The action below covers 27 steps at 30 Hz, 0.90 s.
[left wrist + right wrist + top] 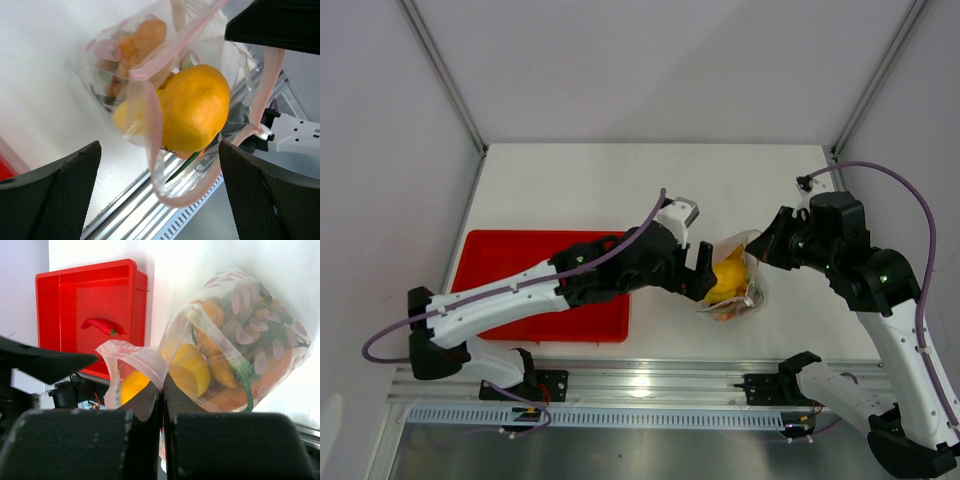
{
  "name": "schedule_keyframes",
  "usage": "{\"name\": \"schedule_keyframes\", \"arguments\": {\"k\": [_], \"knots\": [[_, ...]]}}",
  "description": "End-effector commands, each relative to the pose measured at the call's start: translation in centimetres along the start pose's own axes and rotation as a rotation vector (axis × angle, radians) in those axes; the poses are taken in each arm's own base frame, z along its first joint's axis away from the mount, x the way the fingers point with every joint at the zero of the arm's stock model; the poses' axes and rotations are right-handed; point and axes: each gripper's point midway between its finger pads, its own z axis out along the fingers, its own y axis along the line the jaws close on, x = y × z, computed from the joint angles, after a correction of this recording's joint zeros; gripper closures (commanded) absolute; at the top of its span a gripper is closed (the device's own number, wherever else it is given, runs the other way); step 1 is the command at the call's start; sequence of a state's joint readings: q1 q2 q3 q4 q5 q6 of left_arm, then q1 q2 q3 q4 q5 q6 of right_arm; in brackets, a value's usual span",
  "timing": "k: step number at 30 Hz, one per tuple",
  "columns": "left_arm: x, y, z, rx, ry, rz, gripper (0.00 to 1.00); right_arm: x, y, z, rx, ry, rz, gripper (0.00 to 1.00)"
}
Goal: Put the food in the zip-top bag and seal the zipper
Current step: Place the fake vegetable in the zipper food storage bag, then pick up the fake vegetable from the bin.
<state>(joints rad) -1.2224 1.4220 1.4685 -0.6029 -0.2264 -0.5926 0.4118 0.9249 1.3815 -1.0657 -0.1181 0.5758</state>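
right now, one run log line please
left gripper open at zip-top bag; right gripper shut on its mouth; red chili in red tray

Clear zip-top bag [735,285] right of red tray, mouth open, pink zipper [154,117] unsealed; lemon [195,107] inside; 1 red chili [102,325] in tray [55,295].

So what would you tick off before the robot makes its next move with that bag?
1. Right gripper shut on the rim of the zip-top bag: ok.
2. Left gripper open and holding nothing: ok.
3. Yellow-orange fruit inside the bag, clear of the left fingers: ok.
4. All food bagged: not ok; the red chili lies in the red tray.
5. Zipper sealed: not ok; the mouth gapes open.
6. Nothing else left in the tray: cannot tell; the left arm hides part of it from above.
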Motion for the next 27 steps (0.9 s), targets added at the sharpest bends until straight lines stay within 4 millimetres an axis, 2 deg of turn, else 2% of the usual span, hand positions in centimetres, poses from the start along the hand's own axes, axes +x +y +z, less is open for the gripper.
{"name": "schedule_keyframes", "arguments": {"k": [1, 4, 5, 6, 9, 10, 11, 13, 14, 16, 17, 19, 20, 22, 25, 27], "knots": [[-3.2, 1.2, -3.7, -0.021, -0.174, -0.008, 0.0, -2.4, 1.8, -1.3, -0.065, -0.093, -0.008, 1.0], [-2.2, 2.9, -4.0, -0.065, -0.183, -0.008, 0.02, -2.4, 1.9, -1.5, -0.069, -0.095, -0.008, 1.0], [-2.5, 3.1, -4.8, -0.063, -0.201, -0.016, 0.02, -2.5, 2.0, -1.6, -0.073, -0.098, -0.009, 1.0], [-1.8, 4.0, -4.7, -0.092, -0.197, -0.012, 0.03, -2.6, 2.1, -1.7, -0.073, -0.1, -0.008, 1.0], [-1.7, 6.0, -6.0, -0.138, -0.217, -0.042, 0.06, -2.6, 2.1, -1.9, -0.077, -0.099, -0.015, 1.0], [-0.7, 6.9, -5.8, -0.148, -0.189, -0.053, 0.06, -2.5, 2.2, -1.9, -0.08, -0.095, -0.018, 1.0], [-0.6, 8.5, -6.4, -0.175, -0.188, -0.099, 0.06, -2.4, 2.2, -1.8, -0.08, -0.093, -0.018, 1.0], [1.3, 10.7, -6.3, -0.194, -0.135, -0.141, 0.06, -2.3, 2.1, -1.9, -0.079, -0.092, -0.024, 1.0], [1.8, 12.9, -6.4, -0.242, -0.13, -0.186, 0.06, -2.3, 2.0, -1.8, -0.077, -0.091, -0.029, 1.0], [1.5, 14.2, -7.8, -0.248, -0.172, -0.238, 0.04, -2.2, 1.9, -1.7, -0.075, -0.087, -0.031, 1.0], [2.4, 16.3, -7.8, -0.302, -0.172, -0.28, 0.0, -2.1, 1.9, -1.6, -0.076, -0.083, -0.03, 1.0], [3.0, 18.0, -9.1, -0.358, -0.204, -0.364, 0.01, -2.1, 1.9, -1.7, -0.079, -0.085, -0.033, 1.0], [3.4, 20.1, -9.5, -0.442, -0.225, -0.406, 0.01, -2.1, 1.9, -1.7, -0.078, -0.083, -0.033, 1.0], [4.3, 22.3, -10.4, -0.524, -0.227, -0.459, 0.01, -2.1, 2.0, -1.8, -0.081, -0.085, -0.032, 1.0], [4.8, 23.5, -10.4, -0.553, -0.204, -0.486, 0.01, -2.0, 2.0, -1.8, -0.085, -0.084, -0.03, 1.0], [5.4, 23.6, -9.9, -0.538, -0.173, -0.522, 0.0, -2.0, 2.0, -1.9, -0.087, -0.085, -0.028, 1.0]]}}
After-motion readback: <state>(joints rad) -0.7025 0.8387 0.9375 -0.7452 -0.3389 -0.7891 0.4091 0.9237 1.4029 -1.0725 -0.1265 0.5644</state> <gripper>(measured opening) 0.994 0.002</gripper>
